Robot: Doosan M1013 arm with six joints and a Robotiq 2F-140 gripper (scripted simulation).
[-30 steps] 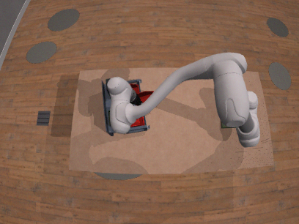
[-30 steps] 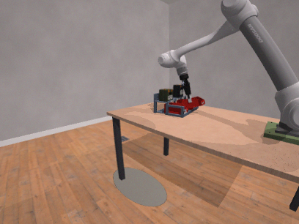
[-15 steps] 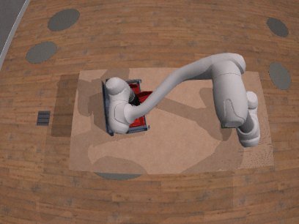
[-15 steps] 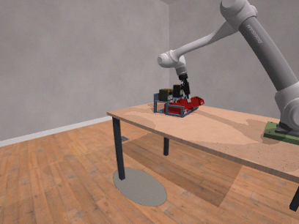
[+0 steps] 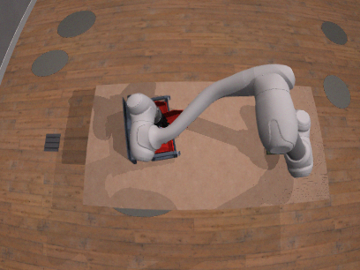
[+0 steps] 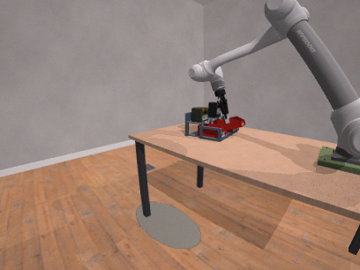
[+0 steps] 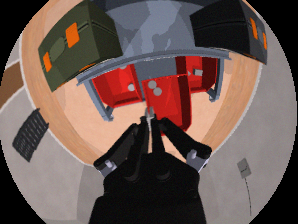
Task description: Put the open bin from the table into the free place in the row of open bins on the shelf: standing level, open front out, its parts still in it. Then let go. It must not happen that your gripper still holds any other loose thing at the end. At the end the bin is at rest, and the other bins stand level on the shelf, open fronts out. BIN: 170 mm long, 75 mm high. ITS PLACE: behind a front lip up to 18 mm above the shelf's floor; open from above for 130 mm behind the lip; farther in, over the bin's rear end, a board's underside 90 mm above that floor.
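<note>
Over the shelf (image 5: pixel 165 155) (image 6: pixel 211 138) (image 7: pixel 159 54) on the bench (image 5: pixel 221 176) (image 6: pixel 260 154) (image 7: pixel 75 112), the red open bin (image 5: pixel 173 116) (image 6: pixel 237 122) (image 7: pixel 167 102) tilts, front end raised — the pincer (image 5: pixel 163 121) (image 6: pixel 227 119) (image 7: pixel 150 111) clamped on its side wall.

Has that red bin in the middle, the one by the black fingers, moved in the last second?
Yes, slightly: the middle red bin still sticks out and up from the shelf rack, but has shifted a little further in.
</note>
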